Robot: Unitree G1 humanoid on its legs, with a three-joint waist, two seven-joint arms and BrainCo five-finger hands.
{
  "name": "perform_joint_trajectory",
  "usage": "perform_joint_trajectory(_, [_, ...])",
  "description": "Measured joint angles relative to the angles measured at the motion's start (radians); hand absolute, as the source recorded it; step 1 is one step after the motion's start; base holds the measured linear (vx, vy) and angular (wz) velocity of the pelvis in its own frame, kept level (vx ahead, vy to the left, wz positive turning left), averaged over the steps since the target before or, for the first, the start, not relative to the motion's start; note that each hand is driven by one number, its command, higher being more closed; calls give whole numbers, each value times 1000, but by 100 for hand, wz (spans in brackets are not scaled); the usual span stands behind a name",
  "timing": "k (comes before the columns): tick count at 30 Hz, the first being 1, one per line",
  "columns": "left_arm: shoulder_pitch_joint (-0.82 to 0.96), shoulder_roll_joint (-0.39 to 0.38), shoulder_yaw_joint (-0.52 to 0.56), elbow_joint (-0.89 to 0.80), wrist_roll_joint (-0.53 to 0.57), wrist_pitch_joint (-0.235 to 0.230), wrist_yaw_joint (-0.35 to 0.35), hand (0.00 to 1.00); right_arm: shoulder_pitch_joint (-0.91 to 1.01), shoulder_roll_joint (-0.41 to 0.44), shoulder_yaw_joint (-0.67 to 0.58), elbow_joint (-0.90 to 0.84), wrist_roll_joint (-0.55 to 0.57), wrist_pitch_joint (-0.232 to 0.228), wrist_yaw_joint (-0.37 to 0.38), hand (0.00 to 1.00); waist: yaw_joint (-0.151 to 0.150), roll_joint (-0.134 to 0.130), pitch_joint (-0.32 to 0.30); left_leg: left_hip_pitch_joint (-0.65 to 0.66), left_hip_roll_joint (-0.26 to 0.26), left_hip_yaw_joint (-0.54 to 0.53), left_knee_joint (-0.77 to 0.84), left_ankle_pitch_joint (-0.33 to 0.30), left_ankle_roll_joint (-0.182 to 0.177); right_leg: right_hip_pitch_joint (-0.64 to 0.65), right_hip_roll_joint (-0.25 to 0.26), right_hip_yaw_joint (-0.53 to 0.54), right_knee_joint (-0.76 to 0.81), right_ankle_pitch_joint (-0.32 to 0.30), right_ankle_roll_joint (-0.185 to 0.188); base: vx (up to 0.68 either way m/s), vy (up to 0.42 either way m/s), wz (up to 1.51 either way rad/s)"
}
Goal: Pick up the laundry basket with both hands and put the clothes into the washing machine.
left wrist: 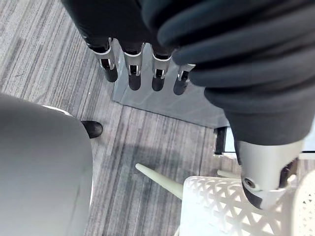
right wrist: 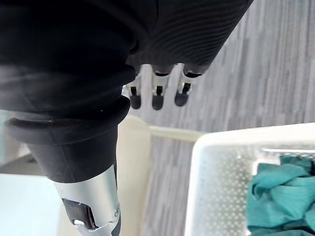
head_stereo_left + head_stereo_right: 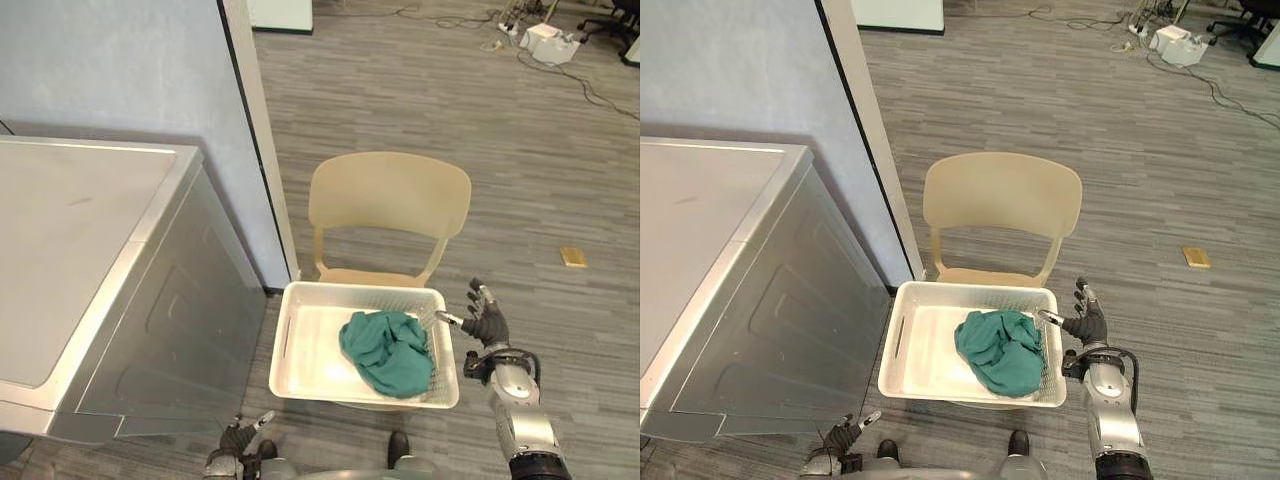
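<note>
A white laundry basket [image 3: 300,338] rests on the seat of a beige chair [image 3: 389,200]. A crumpled green cloth [image 3: 388,350] lies in its right half. My right hand [image 3: 484,320] hovers just off the basket's right rim, open, fingers straight and thumb toward the rim, holding nothing. In the right wrist view the basket's perforated wall [image 2: 216,191] and the green cloth [image 2: 283,196] show past my right hand's fingers [image 2: 156,98]. My left hand [image 3: 240,437] hangs low below the basket's front left corner, open. The washing machine [image 3: 90,290] stands at the left, lid down.
A blue-grey wall panel with a beige edge strip [image 3: 262,140] stands behind the machine and left of the chair. A small tan object [image 3: 574,257] lies on the grey floor at the right. Cables and white boxes [image 3: 545,40] lie far back.
</note>
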Motion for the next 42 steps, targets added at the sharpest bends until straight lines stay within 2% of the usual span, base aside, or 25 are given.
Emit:
perform_joint_trajectory(5, [-15, 4, -13, -1, -2, 0, 2, 0, 0, -36, 94, 1, -7, 0, 40, 0, -1, -1, 28, -9, -1, 2, 1, 0, 0, -12, 0, 4, 0, 3, 0, -14, -2, -2])
perform_joint_trajectory(12, [-19, 14, -40, -2, -3, -14, 3, 0, 0, -40, 199, 1, -62, -3, 108, 0, 2, 0, 36, -13, -3, 0, 1, 0, 0, -14, -2, 2, 0, 2, 0, 0, 0, 0])
perform_joint_trajectory(20, [-28, 18, -41, -2, -2, -16, 4, 0, -5, -81, 301, 1, -88, -4, 111, 0, 3, -2, 58, -13, -10, -1, 3, 0, 0, -14, -9, 4, 3, 3, 1, -13, 2, 0])
perform_joint_trajectory(25, [-47, 25, -37, 0, -2, -15, 6, 0, -45, -80, 350, 33, -89, -9, 110, 0, 7, -15, 88, -28, -11, -5, 8, 1, 2, -33, -10, 5, 13, 3, 1, -13, -2, 0])
perform_joint_trajectory(29, [-72, 30, -29, -11, -2, -17, 23, 0, -106, -81, 346, 136, -113, -2, 99, 0, 29, -26, 132, -64, -11, -28, 29, 1, 2, -47, -11, -5, 19, 3, 0, -31, -6, 11])
perform_joint_trajectory(36, [-80, 47, -26, -47, -12, -22, 45, 0, -197, -84, 316, 182, -141, 6, 59, 0, 31, -37, 178, -122, -12, -43, 38, 8, 7, -101, -14, -16, 35, 4, -2, -21, -5, 6])
perform_joint_trajectory(42, [-97, 57, -31, -61, -42, -24, 52, 0, -286, -99, 213, 240, -136, 29, -24, 0, 32, -36, 235, -152, -15, -39, 37, 14, 10, -140, -16, -3, 37, 13, -4, -11, -1, -3])
